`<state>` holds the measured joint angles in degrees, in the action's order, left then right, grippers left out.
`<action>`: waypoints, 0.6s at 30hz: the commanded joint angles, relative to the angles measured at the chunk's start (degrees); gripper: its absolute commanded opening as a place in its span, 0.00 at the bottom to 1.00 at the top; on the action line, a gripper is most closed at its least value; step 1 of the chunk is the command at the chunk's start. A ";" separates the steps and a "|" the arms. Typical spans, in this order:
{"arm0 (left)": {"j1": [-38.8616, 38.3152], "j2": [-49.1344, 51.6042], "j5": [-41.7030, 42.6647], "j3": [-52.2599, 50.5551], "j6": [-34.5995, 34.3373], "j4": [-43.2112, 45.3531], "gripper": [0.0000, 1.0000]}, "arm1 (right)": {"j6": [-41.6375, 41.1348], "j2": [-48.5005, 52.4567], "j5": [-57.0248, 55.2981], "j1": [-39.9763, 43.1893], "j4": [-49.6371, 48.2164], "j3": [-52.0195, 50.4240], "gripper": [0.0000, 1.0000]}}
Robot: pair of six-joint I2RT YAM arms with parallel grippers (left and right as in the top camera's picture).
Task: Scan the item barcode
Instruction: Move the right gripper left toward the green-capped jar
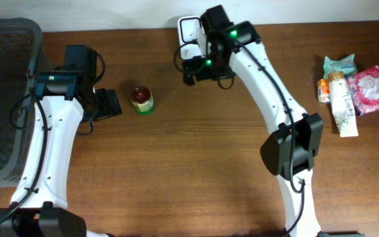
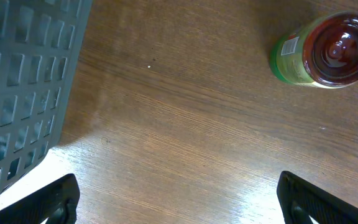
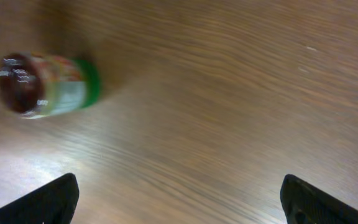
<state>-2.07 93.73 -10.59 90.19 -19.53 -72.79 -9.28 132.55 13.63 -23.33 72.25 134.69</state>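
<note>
Jar [image 1: 142, 100] with a green lid and a green label stands upside down on the wooden table [image 1: 196, 164], near the left gripper [image 2: 178, 198]. That gripper and the right gripper [image 3: 179, 198] both gape wide, holding nothing.

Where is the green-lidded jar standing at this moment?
In the overhead view the green-lidded jar stands on the table left of centre, just right of the left gripper and apart from it; the grey basket lies farther left.
</note>
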 commanded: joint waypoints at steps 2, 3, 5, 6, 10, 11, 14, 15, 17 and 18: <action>0.37 -0.85 -0.63 -0.15 -0.17 0.09 0.99 | -4.48 -0.59 3.30 -3.85 -5.55 0.83 0.99; 0.37 -0.85 -0.63 -0.17 -0.17 0.09 0.99 | -4.85 -0.33 3.34 -4.79 -7.21 0.83 0.99; 0.37 -0.85 -0.63 -0.17 -0.17 0.09 0.99 | -5.20 0.00 3.34 -6.40 -9.77 0.83 0.99; 0.37 -0.85 -0.63 -0.15 -0.17 0.09 0.99 | -5.18 0.24 3.32 -7.52 -11.26 0.83 0.99; 0.37 -0.85 -0.63 -0.17 -0.17 0.09 0.99 | -5.18 3.26 -0.44 -12.20 -17.05 0.83 0.99; 0.37 -0.85 -0.63 -0.17 -0.17 0.09 0.99 | -5.20 4.20 -4.28 -13.16 -17.73 0.83 0.99; 0.37 -0.85 -0.63 -0.17 -0.17 0.09 0.99 | -8.79 6.43 -9.86 -14.58 -19.12 0.83 0.99; 0.37 -0.85 -0.63 -0.17 -0.17 0.09 0.99 | -10.49 7.45 -9.60 -14.82 -20.00 0.83 0.99; 0.37 -0.85 -0.63 -0.15 -0.17 0.09 0.99 | -11.21 8.48 -9.29 -14.95 -20.90 0.83 0.99; 0.37 -0.85 -0.63 -0.17 -0.17 0.09 0.99 | -11.21 8.68 -9.14 -14.97 -21.07 0.83 0.99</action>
<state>-2.07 93.73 -10.59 90.19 -19.53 -72.77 -18.04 139.98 6.83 -38.46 51.79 134.69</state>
